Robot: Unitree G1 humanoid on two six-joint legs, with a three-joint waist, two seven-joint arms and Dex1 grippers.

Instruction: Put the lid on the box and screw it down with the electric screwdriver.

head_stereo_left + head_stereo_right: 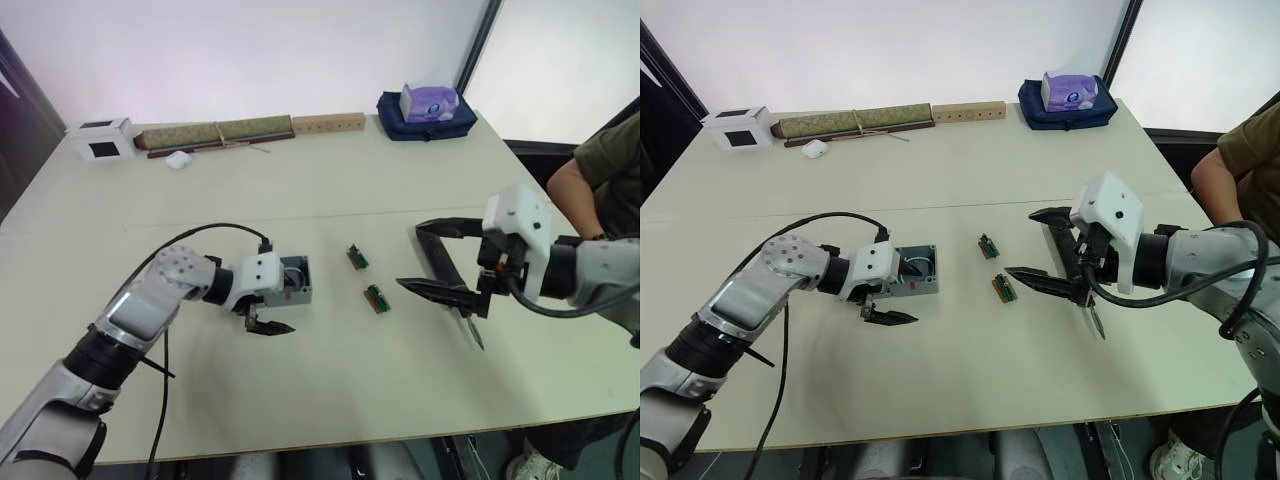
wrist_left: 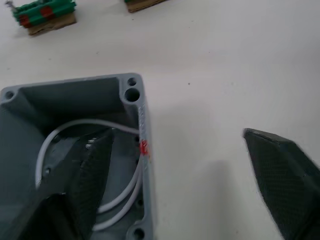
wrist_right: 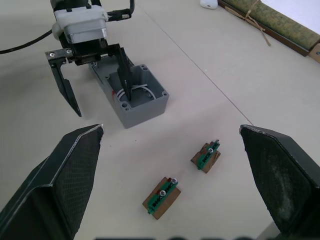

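The box [image 3: 138, 95] stands open near the middle left of the head view, with white wires curling inside and no cover on it. The left gripper [image 1: 892, 304] straddles one of its walls: one black finger [image 2: 92, 170] reaches down inside the cavity, the other finger [image 2: 285, 175] stays outside above the table [image 1: 330, 180], so the fingers are spread apart and not clamped on the wall. The right gripper [image 1: 435, 260] hovers at the right of the frame, well apart from the box, with its two fingers wide apart and holding nothing. Between this gripper and the box lie two small green circuit boards [image 3: 162, 196], one nearer to the box than the other. The left arm is clearly the nearer one to the box, and the box opening faces up toward it. I cannot find the lid or the electric screwdriver with any certainty; a thin pointed object under the right gripper is too small to name. The lower part of the box is cut off in the left wrist view. A person's arm [image 1: 590, 165] shows at the right edge.
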